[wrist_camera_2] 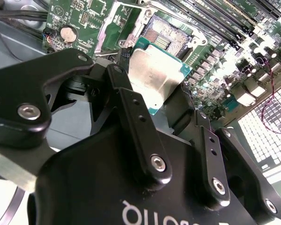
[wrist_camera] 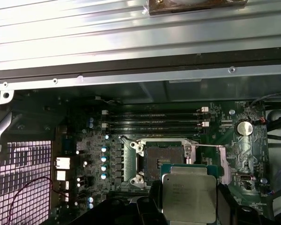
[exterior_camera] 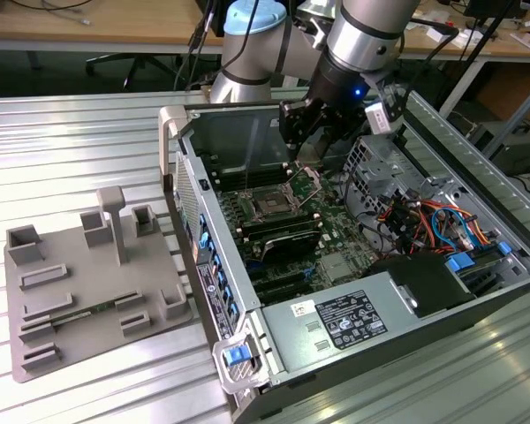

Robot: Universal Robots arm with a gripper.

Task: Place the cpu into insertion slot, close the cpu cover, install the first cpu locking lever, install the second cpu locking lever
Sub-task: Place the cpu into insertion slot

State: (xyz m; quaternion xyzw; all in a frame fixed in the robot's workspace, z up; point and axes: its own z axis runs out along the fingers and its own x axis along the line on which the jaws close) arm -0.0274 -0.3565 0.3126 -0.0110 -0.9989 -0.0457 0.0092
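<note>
My gripper (exterior_camera: 302,132) hangs inside the open computer case, over the far end of the motherboard, shut on the cpu. In both wrist views the cpu (wrist_camera_2: 154,77) (wrist_camera: 189,197) is a flat square chip with a silver-grey top, pinched at two opposite edges by the black fingers (wrist_camera_2: 131,110). It is held in the air, close to the insertion slot (wrist_camera: 161,161) (wrist_camera_2: 167,33) (exterior_camera: 269,205) but offset from it. The slot's dark pin field lies bare. The cpu cover (exterior_camera: 306,184) (wrist_camera_2: 113,21) stands swung open at the slot's edge.
Long black memory slots (wrist_camera: 154,119) run beside the socket. The case holds a power supply (exterior_camera: 344,322) near the front and coloured cables (exterior_camera: 424,221) at the exterior view's right. A grey fixture plate (exterior_camera: 88,283) with blocks lies on the slatted table at the exterior view's left.
</note>
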